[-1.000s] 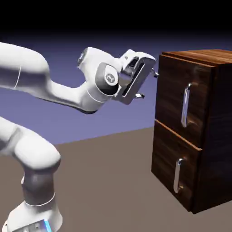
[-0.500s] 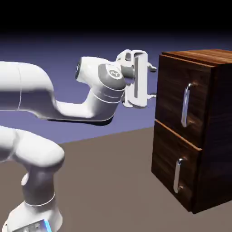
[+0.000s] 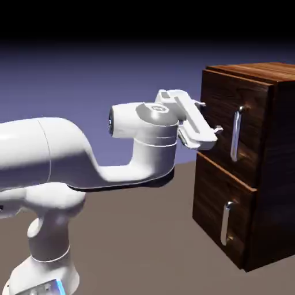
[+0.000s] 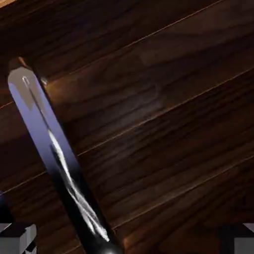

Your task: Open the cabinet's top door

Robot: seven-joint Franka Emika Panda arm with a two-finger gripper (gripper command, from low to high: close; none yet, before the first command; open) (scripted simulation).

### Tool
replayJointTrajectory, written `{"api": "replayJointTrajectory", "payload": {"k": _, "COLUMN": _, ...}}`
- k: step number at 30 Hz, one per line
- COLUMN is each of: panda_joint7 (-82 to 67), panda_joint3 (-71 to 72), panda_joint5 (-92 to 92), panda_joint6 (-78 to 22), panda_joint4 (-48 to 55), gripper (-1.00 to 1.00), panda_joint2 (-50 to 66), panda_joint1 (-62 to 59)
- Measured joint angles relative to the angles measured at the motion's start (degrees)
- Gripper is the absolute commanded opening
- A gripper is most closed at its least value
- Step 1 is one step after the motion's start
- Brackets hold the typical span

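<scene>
The cabinet (image 3: 269,167) is a dark wood-grain box at the exterior view's right. Its top door (image 3: 220,109) is shut flush and carries a long vertical silver handle (image 3: 236,135). My gripper (image 3: 211,118) hovers just left of that handle, close to the door face, its two fingers spread open with nothing held. In the hand view dark wood fills the picture and the handle (image 4: 54,149) runs diagonally from upper left to the bottom. It ends nearer the left fingertip (image 4: 20,239) than the right one. My gripper (image 4: 130,243) is open there too.
Below the top door is the lower panel (image 3: 210,199) with its shorter silver handle (image 3: 226,223). The brown table (image 3: 138,242) stretches in front of the cabinet, and the white arm (image 3: 86,155) reaches in from the left.
The hand has dropped, moved right toward the door and rolled, so its fingers now sit beside the top handle. The jaws stayed open. The cabinet has not moved.
</scene>
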Motion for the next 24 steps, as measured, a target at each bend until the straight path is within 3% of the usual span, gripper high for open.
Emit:
{"api": "replayJointTrajectory", "payload": {"k": 8, "panda_joint7": -8.9, "panda_joint3": -8.4, "panda_joint5": -19.9, "panda_joint6": -1.1, "panda_joint4": 2.3, "gripper": 0.00, "panda_joint2": -4.5, "panda_joint1": 6.4}}
{"api": "replayJointTrajectory", "payload": {"k": 13, "panda_joint7": -8.7, "panda_joint3": -11.6, "panda_joint5": -20.8, "panda_joint6": -3.1, "panda_joint4": 8.2, "gripper": 0.00, "panda_joint2": -2.7, "panda_joint1": 14.7}}
{"api": "replayJointTrajectory", "payload": {"k": 14, "panda_joint7": -8.7, "panda_joint3": -12.2, "panda_joint5": -21.0, "panda_joint6": -3.5, "panda_joint4": 9.4, "gripper": -1.00, "panda_joint2": -2.4, "panda_joint1": 16.3}}
{"api": "replayJointTrajectory", "payload": {"k": 24, "panda_joint7": 6.2, "panda_joint3": -0.4, "panda_joint5": -20.2, "panda_joint6": -13.1, "panda_joint4": -1.8, "gripper": -1.00, "panda_joint2": 8.2, "panda_joint1": 1.1}}
